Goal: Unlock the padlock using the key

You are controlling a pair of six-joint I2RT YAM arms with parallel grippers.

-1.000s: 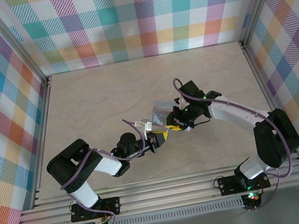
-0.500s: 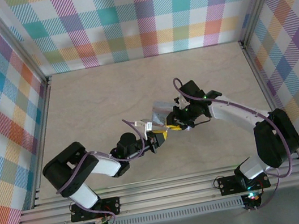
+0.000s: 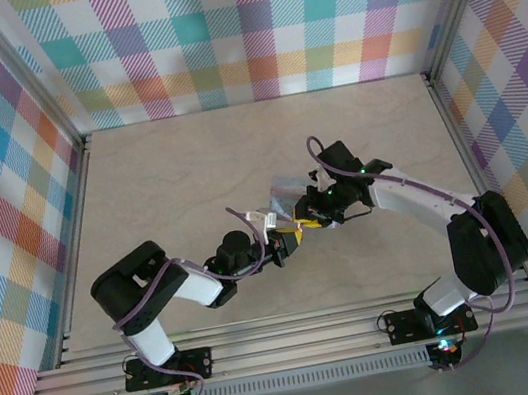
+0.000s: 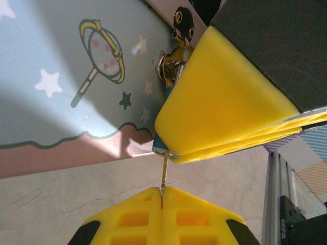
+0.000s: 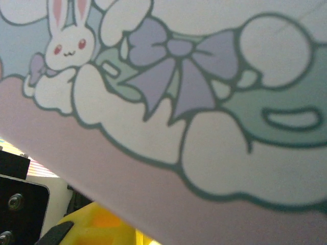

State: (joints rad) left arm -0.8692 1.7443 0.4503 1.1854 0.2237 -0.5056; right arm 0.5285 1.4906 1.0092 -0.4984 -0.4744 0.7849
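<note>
**Here, lined up for insertion**

Holds the tiny blue-bodied padlock (image 4: 159, 142), hung on the pale blue cartoon-printed tin box (image 4: 66, 76), between the yellow foam pads (image 4: 219, 102) of the right gripper (image 3: 308, 220), probably against swinging. Pinches the thin pale metal key (image 4: 163, 176) in the tightly closed left gripper (image 4: 161, 199), in line with the keyhole (image 4: 164, 152); tip at its mouth, depth unclear.

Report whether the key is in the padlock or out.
In, apparently: the key, pinched in the shut left hand, runs up into the underside of the padlock.
</note>
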